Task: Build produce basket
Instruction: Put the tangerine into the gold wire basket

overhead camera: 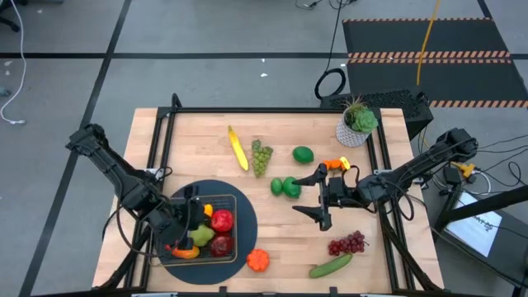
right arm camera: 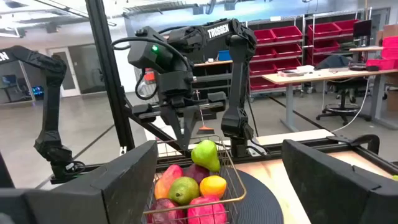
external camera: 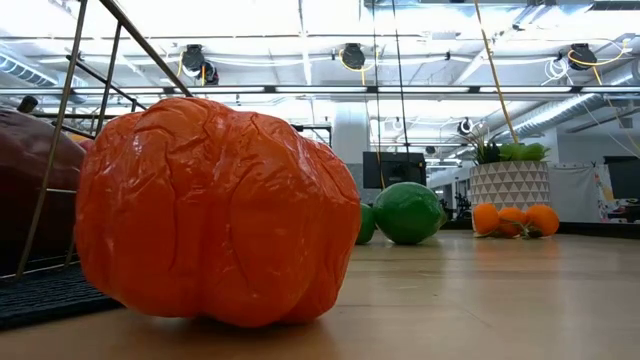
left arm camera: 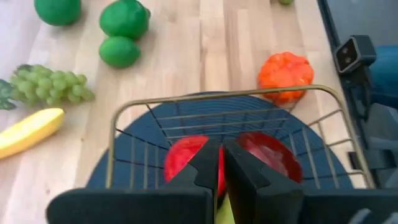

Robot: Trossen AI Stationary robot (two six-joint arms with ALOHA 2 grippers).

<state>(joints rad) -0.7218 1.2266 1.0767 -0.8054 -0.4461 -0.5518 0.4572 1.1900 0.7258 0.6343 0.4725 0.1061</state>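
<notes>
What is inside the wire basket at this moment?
The basket holds red apples, a green pear, and yellow and orange pieces. What lies beneath them is covered. The left gripper, shut, hangs above the pile.

An orange pepper (external camera: 215, 215), wrinkled and glossy, is seen resting on the wooden table (external camera: 480, 300) and filling much of the near ground. To its left, thin wire bars of the basket (external camera: 70, 120) are seen rising at a slant, and a dark red fruit (external camera: 30, 190) is partly shown behind them at the picture's edge. A dark mat (external camera: 45, 295) is seen lying under the basket's side. Farther back, a round green fruit (external camera: 408, 212) is set on the table, with a second green piece (external camera: 366, 224) just beside it, half hidden by the pepper. Well to the right, small oranges (external camera: 514, 220) are grouped before a patterned white pot (external camera: 510, 185) holding a green plant (external camera: 515, 152).
</notes>
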